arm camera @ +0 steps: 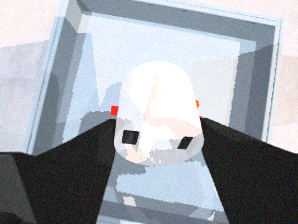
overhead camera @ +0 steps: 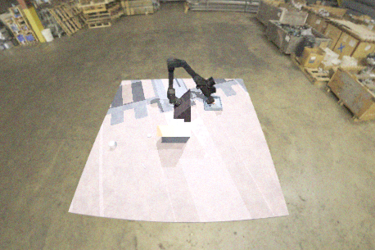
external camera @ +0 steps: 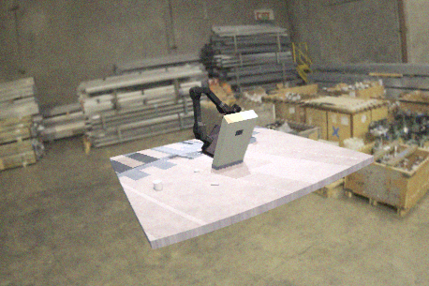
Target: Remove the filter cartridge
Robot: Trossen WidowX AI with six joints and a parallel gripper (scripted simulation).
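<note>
The filter cartridge (arm camera: 159, 92) is a white round body with two dark slots at its near end in the wrist view. Small red and orange bits show beside it. My gripper (arm camera: 157, 126) (overhead camera: 211, 102) is shut on the cartridge, one black finger on each side. It holds it over the inside of the pale blue square tray (arm camera: 275, 60) (overhead camera: 214, 110), low down. Whether the cartridge touches the tray floor cannot be told. The service panel (overhead camera: 176, 132) (external camera: 232, 139) stands tilted on the table. It hides the fingertips and tray in the exterior view.
The arm's base stands behind the panel, with the tray to its right in the top view. A small white cylinder (overhead camera: 113, 144) (external camera: 157, 186) and a small white piece (overhead camera: 149, 135) (external camera: 197, 171) lie on the table (overhead camera: 229, 173) (external camera: 300, 165), away from the tray.
</note>
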